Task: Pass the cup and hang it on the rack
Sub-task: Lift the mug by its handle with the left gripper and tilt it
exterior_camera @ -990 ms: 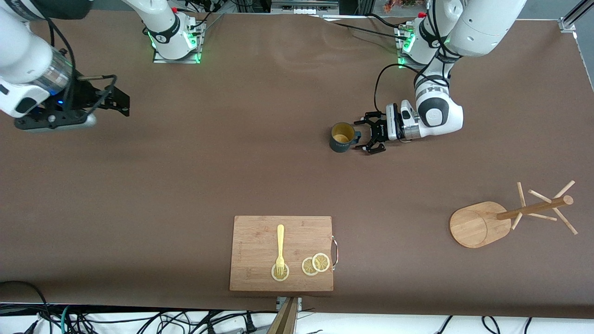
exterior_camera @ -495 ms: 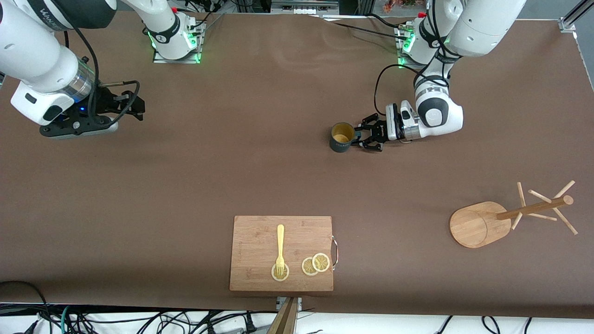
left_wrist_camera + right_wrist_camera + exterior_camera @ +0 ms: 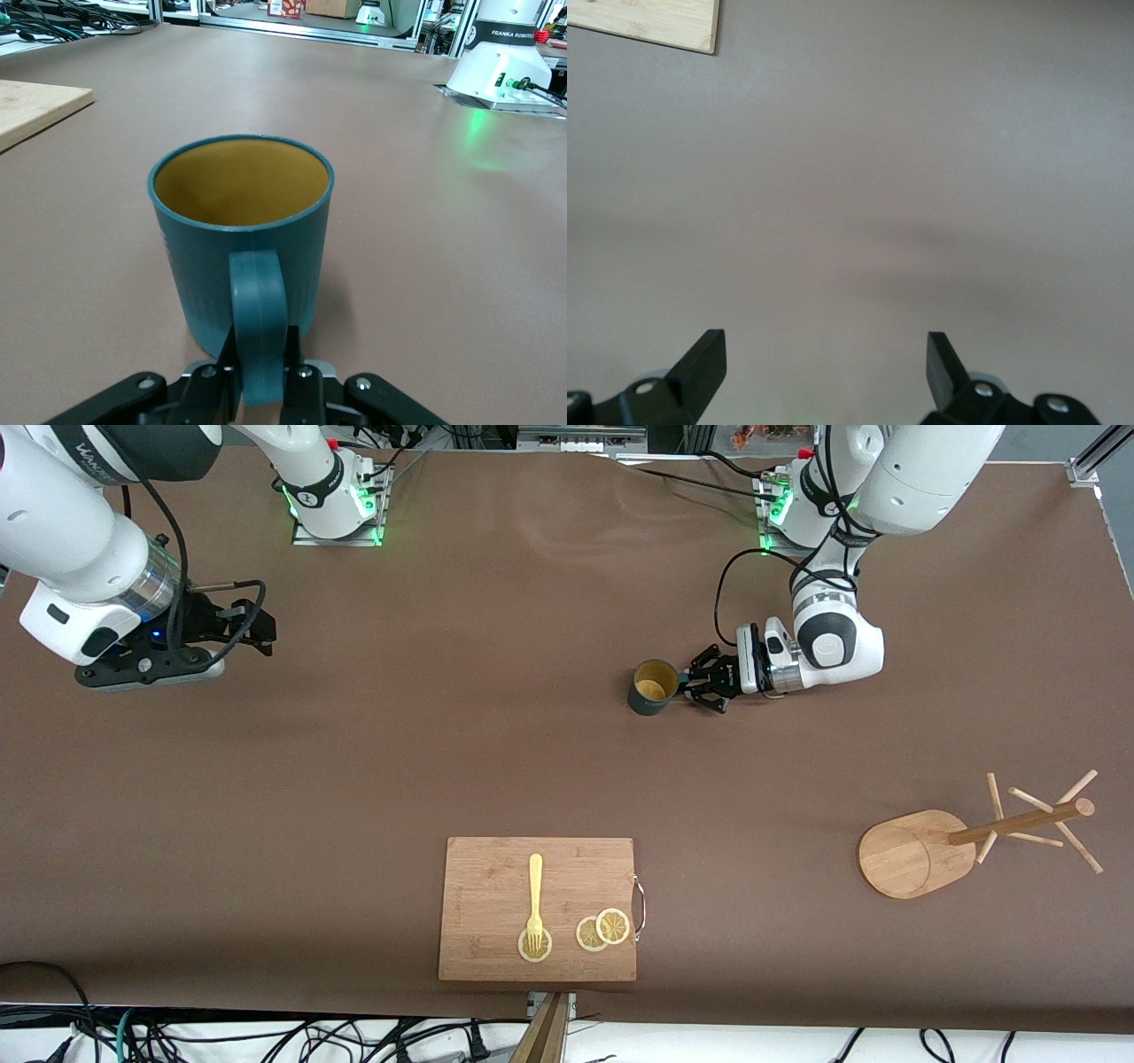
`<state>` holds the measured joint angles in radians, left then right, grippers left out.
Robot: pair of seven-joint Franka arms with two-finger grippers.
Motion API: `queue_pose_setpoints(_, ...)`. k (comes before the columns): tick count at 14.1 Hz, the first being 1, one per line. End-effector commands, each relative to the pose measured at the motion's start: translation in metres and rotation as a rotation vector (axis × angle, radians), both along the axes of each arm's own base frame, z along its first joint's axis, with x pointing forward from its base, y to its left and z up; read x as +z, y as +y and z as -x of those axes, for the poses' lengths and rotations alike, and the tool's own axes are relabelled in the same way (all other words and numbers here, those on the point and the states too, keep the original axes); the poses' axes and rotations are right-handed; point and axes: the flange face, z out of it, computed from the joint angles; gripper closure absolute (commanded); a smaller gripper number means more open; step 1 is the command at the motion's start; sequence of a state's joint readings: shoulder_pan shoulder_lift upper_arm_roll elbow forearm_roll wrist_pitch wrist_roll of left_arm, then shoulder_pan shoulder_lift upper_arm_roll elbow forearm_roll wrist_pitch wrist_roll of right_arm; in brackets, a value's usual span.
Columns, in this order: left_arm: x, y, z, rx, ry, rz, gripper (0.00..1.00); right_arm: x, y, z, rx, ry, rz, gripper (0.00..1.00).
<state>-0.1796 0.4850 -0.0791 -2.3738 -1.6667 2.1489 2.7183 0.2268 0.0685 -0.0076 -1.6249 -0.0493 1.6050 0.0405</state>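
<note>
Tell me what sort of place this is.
Likely a robotics lab: the brown-covered table has arm bases bolted on, loose cables run along its edge, and the cup and rack look like props.

My two arms are built of glossy white rounded shells with dark grey joint caps; my right arm (image 3: 84, 558) carries white lettering on a dark upper band and a bright metallic ring at the wrist, with a small blue light below it; black cables loop along both forearms; each base sits on a metal plate lit green, with a red fitting on top; my left gripper (image 3: 684, 688) is a black linkage of angular bars on a white and silver wrist block; silver screw heads show at its finger pivots; my right gripper (image 3: 257, 627) has black wedge-shaped fingers (image 3: 700, 365) with round silver pivots.
</note>
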Motion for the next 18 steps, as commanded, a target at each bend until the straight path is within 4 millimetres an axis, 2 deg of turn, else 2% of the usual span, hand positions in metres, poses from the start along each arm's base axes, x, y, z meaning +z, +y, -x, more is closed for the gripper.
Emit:
queue_pose_setpoints(1, 0.0, 0.011, -0.008, 0.065, 0.009, 0.015, 1.0, 0.004, 0.0, -0.003, 0.001, -0.01, 0.012, 0.0)
queue_pose_setpoints(5, 0.042, 0.027, -0.03, 0.172, 0.19, 0.041, 1.0, 0.003, 0.0, -0.004, 0.001, -0.01, 0.012, 0.0)
queue_pose_setpoints(8, 0.084, 0.052, -0.047, 0.24, 0.323, 0.017, 1.0, 0.003, 0.0, -0.004, 0.001, -0.01, 0.012, 0.0)
queue_pose_setpoints(11, 0.122, 0.081, -0.057, 0.334, 0.568, 0.019, 1.0, 0.002, 0.0, -0.004, 0.002, -0.007, 0.012, 0.0)
queue_pose_setpoints(12, 0.136, 0.095, -0.063, 0.369, 0.64, 0.014, 1.0, 0.002, 0.0, -0.004, 0.001, -0.007, 0.012, 0.0)
queue_pose_setpoints(14, 0.156, 0.134, -0.078, 0.408, 0.746, -0.008, 1.0, 0.001, 0.001, -0.003, 0.004, -0.005, 0.013, 0.0)
queue_pose_setpoints(16, 0.167, 0.175, -0.082, 0.46, 0.843, 0.002, 1.0, 0.001, 0.001, -0.003, 0.004, -0.005, 0.013, 0.0)
queue_pose_setpoints(18, 0.179, 0.205, -0.082, 0.488, 0.927, 0.031, 1.0, 0.001, 0.0, -0.003, 0.002, -0.004, 0.013, 0.0)
